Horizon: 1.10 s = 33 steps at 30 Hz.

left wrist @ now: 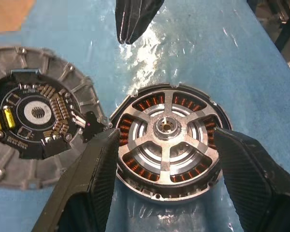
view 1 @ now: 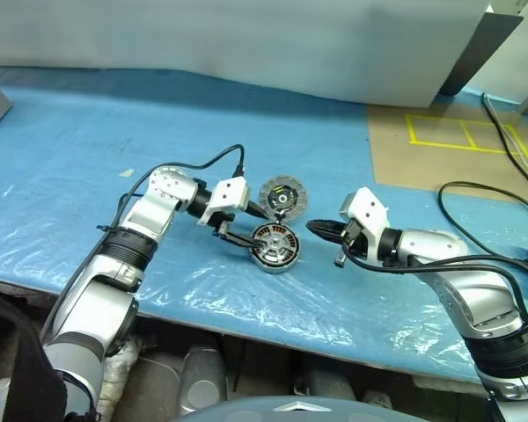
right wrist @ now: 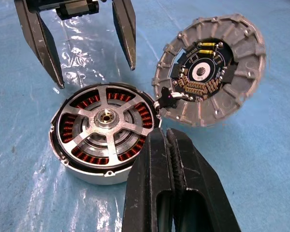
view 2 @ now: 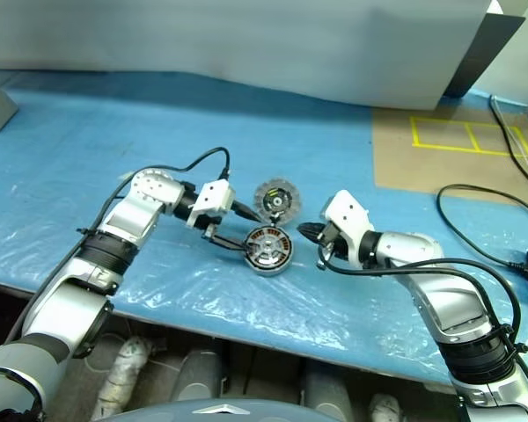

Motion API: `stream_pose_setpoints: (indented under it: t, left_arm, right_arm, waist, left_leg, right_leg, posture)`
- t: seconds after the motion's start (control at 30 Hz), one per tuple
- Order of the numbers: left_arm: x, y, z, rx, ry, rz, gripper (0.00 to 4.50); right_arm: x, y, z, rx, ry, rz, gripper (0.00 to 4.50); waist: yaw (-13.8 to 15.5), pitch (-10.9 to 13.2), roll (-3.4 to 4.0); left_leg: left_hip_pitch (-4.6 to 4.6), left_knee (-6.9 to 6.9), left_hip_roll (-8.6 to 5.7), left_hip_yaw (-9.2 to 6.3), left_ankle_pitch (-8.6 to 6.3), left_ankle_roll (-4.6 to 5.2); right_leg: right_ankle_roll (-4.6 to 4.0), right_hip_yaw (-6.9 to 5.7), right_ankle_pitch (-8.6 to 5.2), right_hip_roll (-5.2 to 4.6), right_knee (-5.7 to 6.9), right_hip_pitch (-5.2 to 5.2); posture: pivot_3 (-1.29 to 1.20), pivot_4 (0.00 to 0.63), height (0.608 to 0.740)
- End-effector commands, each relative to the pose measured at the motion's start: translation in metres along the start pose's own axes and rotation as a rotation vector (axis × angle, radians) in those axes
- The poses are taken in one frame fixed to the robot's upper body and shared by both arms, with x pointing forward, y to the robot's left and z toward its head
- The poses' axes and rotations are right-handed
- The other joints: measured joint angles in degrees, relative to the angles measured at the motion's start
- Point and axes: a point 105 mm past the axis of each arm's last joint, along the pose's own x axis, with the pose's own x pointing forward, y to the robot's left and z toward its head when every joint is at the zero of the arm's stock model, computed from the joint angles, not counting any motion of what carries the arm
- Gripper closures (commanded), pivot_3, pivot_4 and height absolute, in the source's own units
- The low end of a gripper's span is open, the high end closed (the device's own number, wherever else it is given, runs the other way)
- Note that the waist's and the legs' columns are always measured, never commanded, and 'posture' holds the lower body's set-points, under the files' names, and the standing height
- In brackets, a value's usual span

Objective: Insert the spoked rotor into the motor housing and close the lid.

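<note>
Motor housing (view 1: 275, 247) sat on the blue plastic sheet (view 1: 88, 158), centre of the head view. Spoked rotor (left wrist: 168, 129) was already seated inside it, copper windings visible between spokes. Lid (view 1: 282, 195) lay tilted at 12 o'clock of the housing, rims touching or nearly so, circuit-board face up. Left gripper (view 1: 246, 227) came in from 9 o'clock, jaws spread wide on either side of the housing, gripping nothing; whether the fingers touched the rim was unclear. Right gripper (view 1: 318, 229) sat at 3 o'clock, just beside the housing, fingers pressed together, empty.
</note>
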Motion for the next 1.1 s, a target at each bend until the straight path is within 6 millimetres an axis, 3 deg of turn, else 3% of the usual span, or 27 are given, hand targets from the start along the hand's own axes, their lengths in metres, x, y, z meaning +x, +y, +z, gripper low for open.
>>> stream_pose_setpoints:
  t: [0.03,0.17,0.3,0.4,0.6,0.67,0.8,0.9,0.97,1.1]
  left_arm:
    - [-0.016,0.013,0.028,0.025,-0.097,0.063,1.27]
    - [-0.031,0.017,0.038,-0.056,-0.176,0.118,1.27]
    - [-0.047,0.019,0.017,-0.144,-0.157,0.233,1.27]
    - [-0.057,0.017,0.009,-0.216,-0.185,0.306,1.27]
    - [-0.054,0.005,0.001,-0.27,-0.203,0.377,1.27]
    - [-0.052,0.002,0.001,-0.273,-0.204,0.382,1.27]
    - [-0.049,-0.002,0.001,-0.26,-0.19,0.376,1.27]
    - [-0.05,0.002,0.002,-0.25,-0.184,0.387,1.27]
    - [-0.049,0.003,0.002,-0.24,-0.18,0.386,1.27]
    - [-0.048,0.006,0.002,-0.237,-0.18,0.382,1.27]
  right_arm:
    - [-0.003,0.004,0.014,-0.022,-0.052,0.007,4.5]
    - [0.0,0.011,0.025,-0.01,-0.101,0.07,4.5]
    - [0.016,0.025,0.029,-0.01,-0.116,0.166,4.5]
    - [0.026,0.022,0.03,0.004,-0.124,0.188,4.5]
    - [0.048,0.018,0.038,0.044,-0.166,0.214,4.5]
    - [0.053,0.018,0.027,0.081,-0.139,0.232,4.5]
    - [0.063,0.027,-0.028,0.026,0.059,0.265,4.5]
    - [0.067,0.025,-0.045,0.018,0.1,0.251,4.5]
    - [0.067,0.022,-0.04,0.016,0.076,0.242,4.5]
    - [0.057,0.019,-0.01,0.089,-0.052,0.26,4.5]
  waist:
    - [0.0,0.0,0.0]
    - [-0.05,0.0,0.0]
    - [-1.03,0.0,0.01]
    - [-1.33,0.0,0.01]
    - [-1.45,0.0,0.02]
    - [-1.3,0.0,0.02]
    - [-1.28,0.0,0.01]
    - [-1.51,-0.02,0.03]
    - [-1.57,-0.03,0.04]
    - [-1.42,-0.03,0.04]
  left_leg:
    - [0.0,0.0,0.0,0.0,0.0,0.0]
    - [0.0,0.0,0.0,0.0,0.0,0.0]
    - [0.03,-0.01,0.02,0.0,0.0,0.0]
    - [-0.01,0.0,0.0,0.0,0.0,0.0]
    - [-0.05,0.0,0.04,-0.01,0.0,0.0]
    - [-0.09,0.0,0.03,-0.01,0.0,0.0]
    - [-0.14,0.01,0.01,-0.02,0.0,0.0]
    - [0.01,0.0,0.04,-0.02,0.0,0.0]
    - [0.14,0.01,0.03,-0.01,0.0,0.0]
    - [0.17,0.11,0.0,-0.01,0.0,0.01]
  right_leg:
    - [0.0,0.0,0.0,0.0,0.0,0.0]
    - [-0.07,0.01,-0.04,0.0,0.0,0.0]
    - [-0.09,0.0,-0.05,0.03,0.02,-0.01]
    - [-0.09,-0.01,-0.06,0.01,0.0,-0.01]
    - [-0.11,-0.08,-0.07,0.01,0.01,-0.03]
    - [-0.11,-0.11,-0.06,0.0,0.01,-0.03]
    - [-0.11,-0.14,-0.06,-0.03,-0.02,-0.01]
    - [-0.12,-0.12,-0.07,0.0,0.0,0.06]
    - [-0.12,-0.07,-0.07,0.0,0.0,0.16]
    - [-0.12,0.01,-0.07,-0.02,-0.01,0.23]
  posture:
    - [0.0,0.15,0.74]
    - [0.0,0.15,0.74]
    - [0.0,0.15,0.74]
    - [0.0,0.15,0.74]
    - [0.0,0.15,0.74]
    - [0.0,0.15,0.74]
    - [0.0,0.15,0.74]
    - [0.0,0.15,0.74]
    - [0.0,0.15,0.74]
    - [0.0,0.15,0.74]
